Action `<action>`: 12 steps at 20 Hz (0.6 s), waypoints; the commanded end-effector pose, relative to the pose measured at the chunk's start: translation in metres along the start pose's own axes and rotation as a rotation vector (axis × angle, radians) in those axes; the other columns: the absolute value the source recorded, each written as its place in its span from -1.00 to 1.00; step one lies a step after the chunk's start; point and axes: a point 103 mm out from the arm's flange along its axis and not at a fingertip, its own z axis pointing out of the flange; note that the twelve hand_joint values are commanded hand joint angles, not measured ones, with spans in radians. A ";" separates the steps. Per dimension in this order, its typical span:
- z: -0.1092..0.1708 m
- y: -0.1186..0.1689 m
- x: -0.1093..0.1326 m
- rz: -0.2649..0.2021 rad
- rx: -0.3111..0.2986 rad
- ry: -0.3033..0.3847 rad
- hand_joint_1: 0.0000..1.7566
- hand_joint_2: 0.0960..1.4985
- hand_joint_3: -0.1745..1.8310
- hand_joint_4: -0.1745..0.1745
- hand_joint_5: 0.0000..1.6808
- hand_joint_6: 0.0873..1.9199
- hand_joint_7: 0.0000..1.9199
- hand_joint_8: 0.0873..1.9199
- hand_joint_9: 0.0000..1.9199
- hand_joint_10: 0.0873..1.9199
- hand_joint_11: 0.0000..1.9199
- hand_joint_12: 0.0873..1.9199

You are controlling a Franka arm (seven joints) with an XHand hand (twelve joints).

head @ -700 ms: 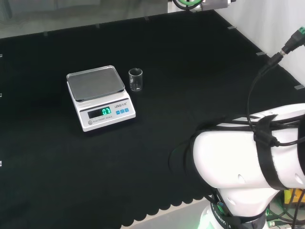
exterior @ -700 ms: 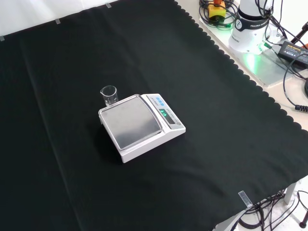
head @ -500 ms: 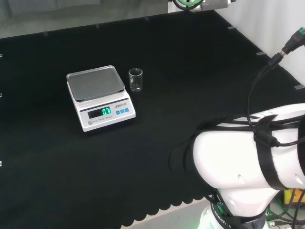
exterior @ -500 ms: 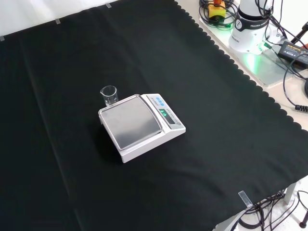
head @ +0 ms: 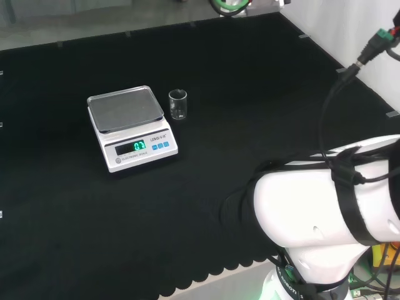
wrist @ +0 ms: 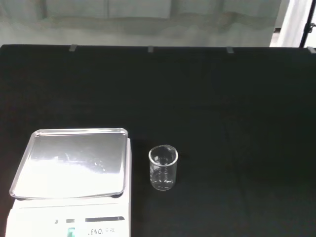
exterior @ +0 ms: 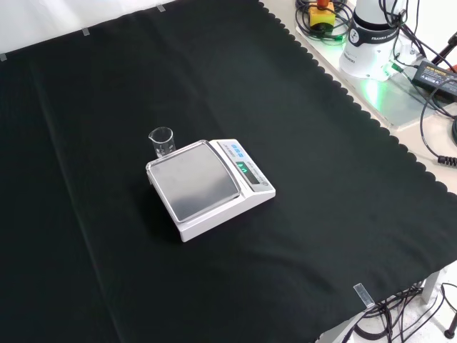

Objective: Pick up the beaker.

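A small clear glass beaker (wrist: 163,168) stands upright just beside the digital scale (wrist: 74,170), ahead of the wrist camera; the hand's state cannot be told.

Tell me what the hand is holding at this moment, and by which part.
What the hand holds, if anything, cannot be told. The beaker stands upright and untouched on the black cloth, just beside the scale, with no fingers on it in the wrist view.
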 end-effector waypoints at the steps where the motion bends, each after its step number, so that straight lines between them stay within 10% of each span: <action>1: 0.013 0.030 0.012 -0.056 0.027 0.028 -0.57 0.05 -0.59 -0.05 -1.00 -1.00 -0.98 -1.00 -0.99 -1.00 -1.00 0.23; 12: 0.055 0.107 -0.038 -0.077 0.091 0.139 -0.54 0.09 -0.69 -0.10 -1.00 -1.00 -0.98 -0.99 -0.97 -0.91 -1.00 0.31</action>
